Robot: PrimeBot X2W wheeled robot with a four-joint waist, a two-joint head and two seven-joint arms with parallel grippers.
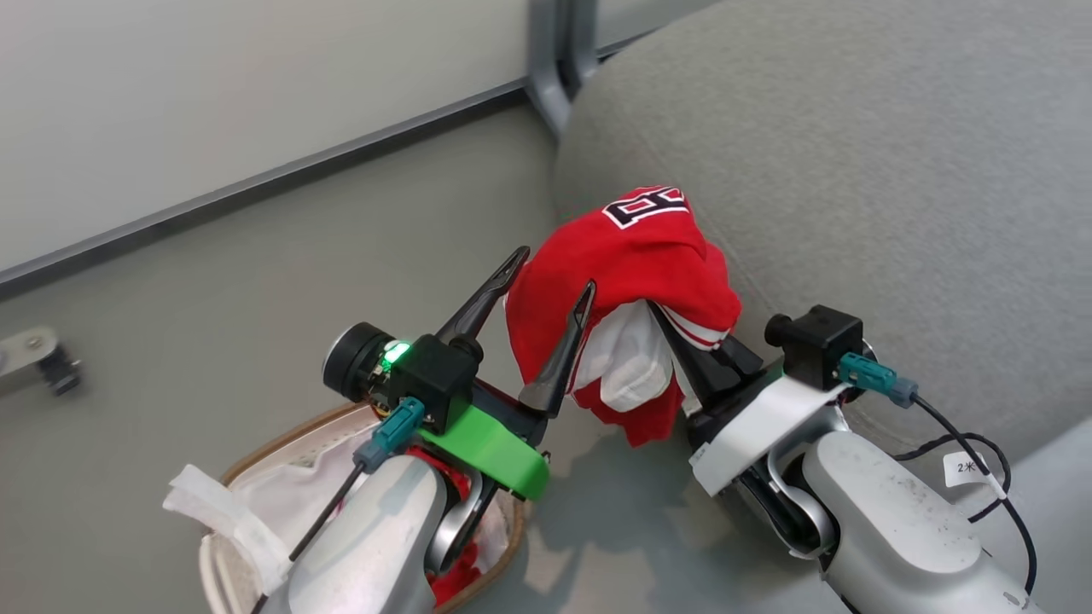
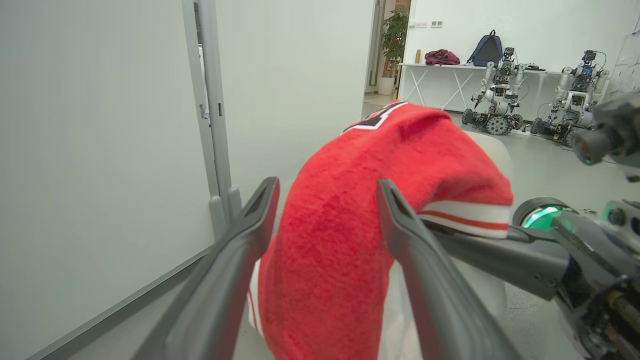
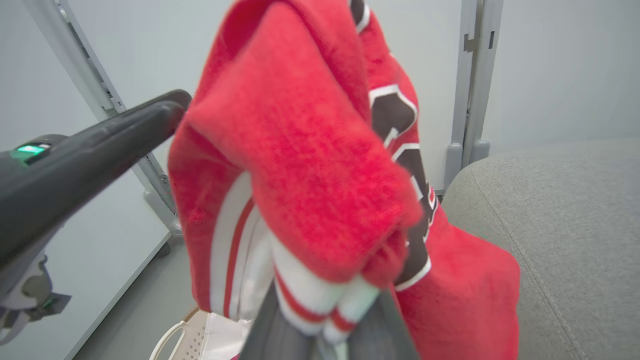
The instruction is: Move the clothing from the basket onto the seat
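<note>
The red jersey (image 1: 631,256) with black white-edged lettering hangs bunched in the air, against the left edge of the grey seat (image 1: 853,170). My right gripper (image 1: 674,337) is shut on its lower folds, fingertips buried in cloth (image 3: 310,165). My left gripper (image 1: 554,273) stands open just left of the jersey, its right finger in front of the cloth. In the left wrist view the jersey (image 2: 340,240) shows between and beyond the open fingers. The basket (image 1: 281,439) sits on the floor under my left forearm, holding a white liner and a second red garment (image 1: 452,580).
A pale wall with a grey baseboard runs behind, with a metal post (image 1: 554,60) at the seat's back corner. A small metal bracket (image 1: 38,358) lies on the floor at far left. Other robots (image 2: 495,100) stand far off by a white table.
</note>
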